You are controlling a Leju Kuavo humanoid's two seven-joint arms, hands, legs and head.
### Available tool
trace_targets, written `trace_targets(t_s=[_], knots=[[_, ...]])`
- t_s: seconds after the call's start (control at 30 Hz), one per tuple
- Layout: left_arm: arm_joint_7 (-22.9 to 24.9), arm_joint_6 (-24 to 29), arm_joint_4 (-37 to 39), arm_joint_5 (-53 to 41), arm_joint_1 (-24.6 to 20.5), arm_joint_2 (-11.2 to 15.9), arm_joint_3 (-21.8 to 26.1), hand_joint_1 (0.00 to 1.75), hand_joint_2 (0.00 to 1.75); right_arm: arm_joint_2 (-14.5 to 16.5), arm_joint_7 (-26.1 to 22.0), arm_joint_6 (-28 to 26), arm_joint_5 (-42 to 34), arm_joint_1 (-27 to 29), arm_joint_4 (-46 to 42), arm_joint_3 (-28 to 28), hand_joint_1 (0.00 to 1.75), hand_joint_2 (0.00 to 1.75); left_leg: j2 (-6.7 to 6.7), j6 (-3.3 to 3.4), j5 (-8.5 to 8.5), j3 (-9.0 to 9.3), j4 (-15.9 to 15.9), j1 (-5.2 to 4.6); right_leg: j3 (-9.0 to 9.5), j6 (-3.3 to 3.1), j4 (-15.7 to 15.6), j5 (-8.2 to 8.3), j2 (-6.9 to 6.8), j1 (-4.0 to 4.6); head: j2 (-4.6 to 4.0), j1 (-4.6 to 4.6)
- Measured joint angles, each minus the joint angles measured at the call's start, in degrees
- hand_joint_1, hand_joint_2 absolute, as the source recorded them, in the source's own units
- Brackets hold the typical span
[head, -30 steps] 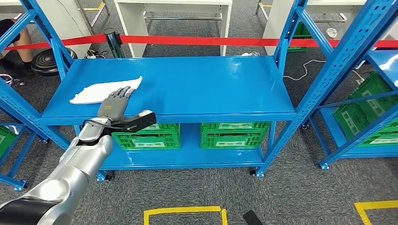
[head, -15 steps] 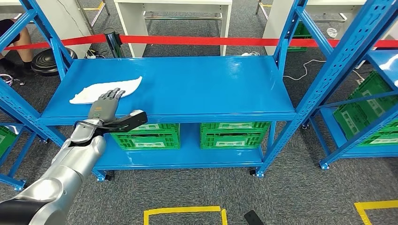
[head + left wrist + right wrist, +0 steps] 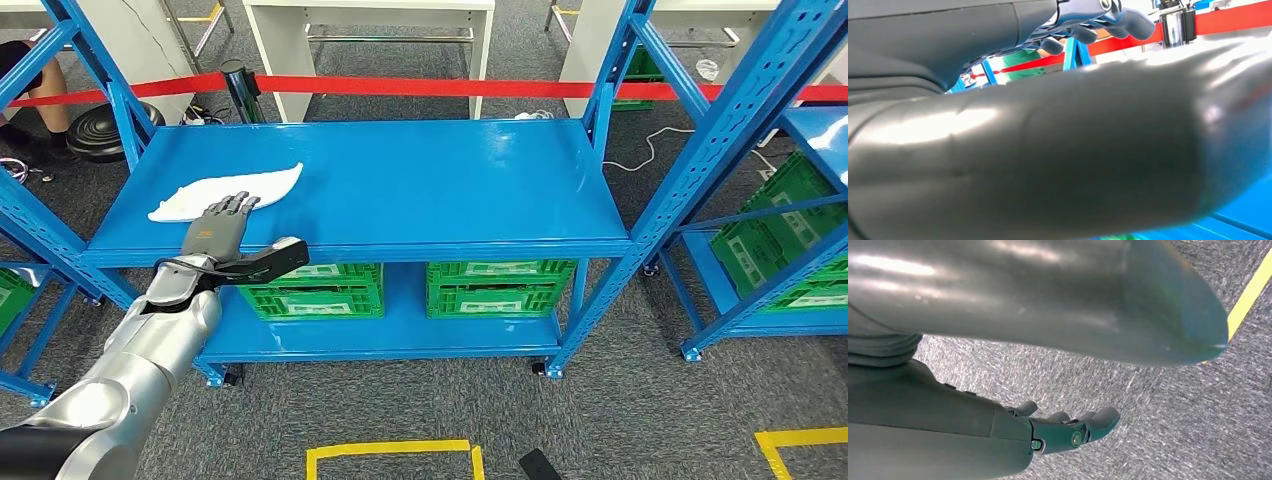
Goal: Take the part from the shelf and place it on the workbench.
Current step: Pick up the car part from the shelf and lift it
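My left hand (image 3: 215, 232) is stretched out flat over the front left part of the glossy blue metal shelf (image 3: 420, 185). My fingers (image 3: 237, 205) are extended and slightly spread, their tips lying at the near edge of the flat white curved part (image 3: 225, 192), which rests on the left end of the shelf's top board. Whether the tips actually press on the part or hover just above it, I cannot tell. The black camera mount on my wrist sticks out sideways over the shelf's front edge; the hand is open and holds nothing. From the left wrist camera the thumb (image 3: 1058, 150) looms large and blurred, with the darker fingers (image 3: 1098, 25) reaching out beyond it toward a red barrier tape (image 3: 1228, 17).

My right hand (image 3: 1063, 432) hangs over grey carpet (image 3: 1158, 405), fingers (image 3: 1100, 420) loosely extended and apart, holding nothing; a yellow floor tape line (image 3: 1248, 295) runs nearby.

Under the top board, green plastic crates (image 3: 500, 287) sit on the lower shelf. A red barrier tape (image 3: 420, 87) stretches behind the shelf, with white table legs (image 3: 480, 50) beyond it. More blue racking (image 3: 770, 150) stands to the right, holding further green crates (image 3: 790, 240). Yellow tape squares (image 3: 395, 455) mark the carpet in front.
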Motion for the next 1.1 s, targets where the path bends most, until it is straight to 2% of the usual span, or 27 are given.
trace_targets(t_s=[0.8, 0.93, 0.97, 1.03, 1.1], knots=[[-1.1, 0.1, 0.6, -1.6, 0.2, 0.0, 0.4, 0.0, 0.0, 0.0, 0.2, 0.9, 1.7, -0.3, 0.0, 0.0, 0.0, 0.0, 0.0, 0.01, -0.01, -0.01, 0.0, 0.0, 0.0, 0.01, 0.0, 0.0, 0.0, 0.0, 0.0, 0.0], [-1.2, 0.2, 0.8, -1.6, 0.2, 0.1, 1.1, 0.0, 0.0, 0.0, 0.1, 1.0, 1.9, -0.3, 0.0, 0.0, 0.0, 0.0, -0.03, 0.65, -0.33, 0.0, 0.0, -0.33, 0.18, 0.72, -0.5, 0.03, -0.05, -0.37, 0.0, -0.01], [-1.3, 0.2, 0.8, -1.6, 0.2, 0.1, 1.2, 0.0, 0.0, 0.0, 0.1, 1.0, 1.9, -0.3, 0.0, 0.0, 0.0, 0.0, 0.03, 0.83, -0.23, 0.28, -0.4, -0.15, 0.24, 0.88, -0.4, -0.05, -0.09, -0.38, 0.0, 0.0], [-1.3, 0.2, 0.8, -1.6, 0.2, 0.0, 1.4, 0.0, 0.0, 0.0, 0.1, 1.0, 1.9, -0.4, 0.0, 0.0, 0.0, 0.0, 0.18, 1.19, 0.03, 1.04, -1.4, 0.23, -0.64, 1.2, 1.6, -1.16, -0.17, -0.3, 0.0, 0.07], [-1.4, 0.3, 0.9, -1.6, 0.2, -0.1, 1.6, 0.0, 0.0, 0.0, 0.1, 0.9, 1.9, -0.4, 0.0, 0.0, 0.0, 0.0, 0.35, 1.46, 0.05, 1.42, -1.7, 0.38, -4.16, 1.4, 8.2, -4.03, -0.22, -0.31, 0.0, 0.12]])
